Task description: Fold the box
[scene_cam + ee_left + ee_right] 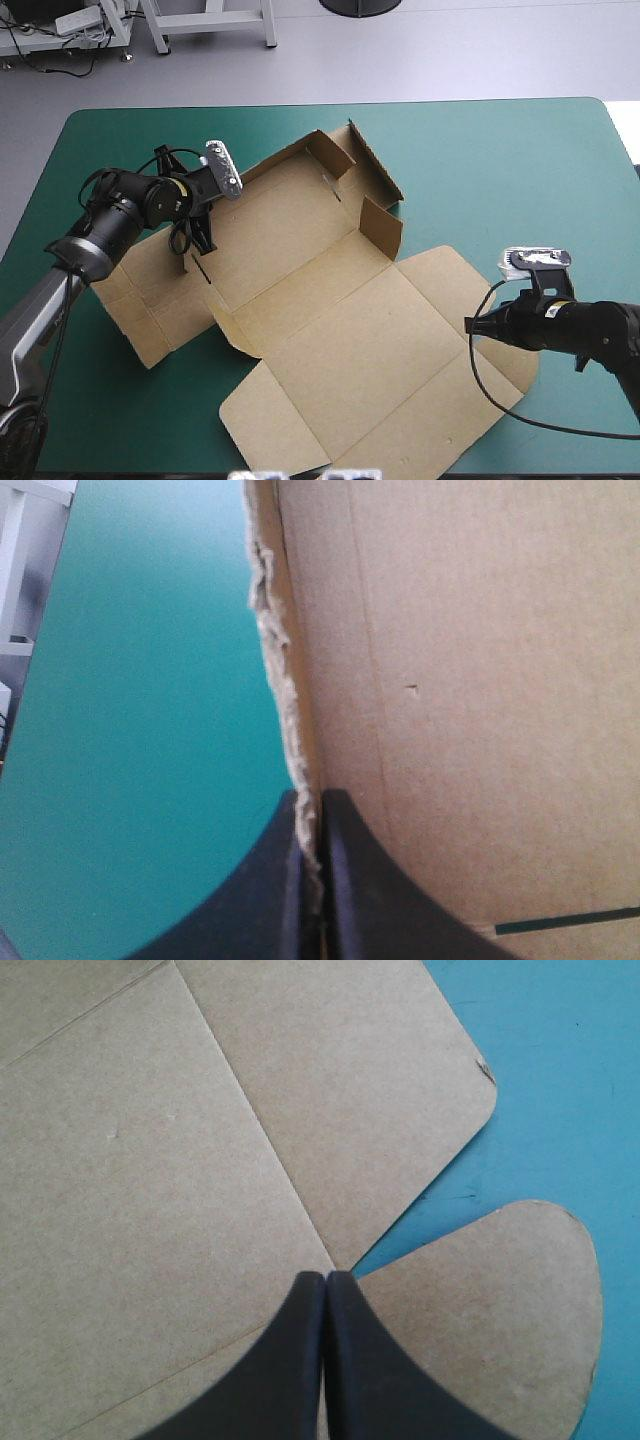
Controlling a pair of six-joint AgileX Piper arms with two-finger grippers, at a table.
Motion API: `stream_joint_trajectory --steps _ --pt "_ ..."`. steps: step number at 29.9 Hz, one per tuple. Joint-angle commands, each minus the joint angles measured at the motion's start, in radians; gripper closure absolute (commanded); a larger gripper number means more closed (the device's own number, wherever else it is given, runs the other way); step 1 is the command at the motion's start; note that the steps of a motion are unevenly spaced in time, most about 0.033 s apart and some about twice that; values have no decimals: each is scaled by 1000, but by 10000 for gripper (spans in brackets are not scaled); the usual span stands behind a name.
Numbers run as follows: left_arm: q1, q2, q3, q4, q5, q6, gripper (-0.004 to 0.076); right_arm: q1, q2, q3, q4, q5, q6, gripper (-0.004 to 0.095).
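- Across the middle of the high frame, we see the box (330, 330) spread mostly flat on the teal-green cover (480, 150), with its far walls raised at upper centre and its lid flat toward the lower right.
- At centre left, our left gripper (198, 262) is clamped all but closed on the ragged edge of the box's left side panel.
- At lower right, our right gripper (470, 325) is closed tight into one pointed arch over the lid's corner flaps.
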Motion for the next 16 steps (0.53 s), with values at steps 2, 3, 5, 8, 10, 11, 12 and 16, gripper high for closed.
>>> stream_joint_trajectory --steps 2,3,5,8,10,11,12,16 --pt "-67 -44 -33 99 -57 -54 729 -5 -6 -34 27 -35 -16 933" --pt "-81 -47 -33 115 -55 -64 729 -5 -6 -34 37 -35 -22 933" --pt "-99 -61 -33 138 -50 -69 729 -5 -6 -34 46 -36 -28 933" --pt "-113 -98 -31 146 -50 -69 729 -5 -6 -34 40 -34 -28 932" --pt "-117 -134 -31 147 -59 -69 729 -5 -6 -34 42 -34 -28 932" --pt "-118 -152 -31 157 -62 -69 729 -5 -6 -34 44 -34 -28 932" --pt "-118 -164 -30 159 -71 -66 729 -5 -6 -34 44 -34 -28 932" --pt "-120 -194 19 142 -139 -59 729 -5 -5 -35 44 -49 -28 931"
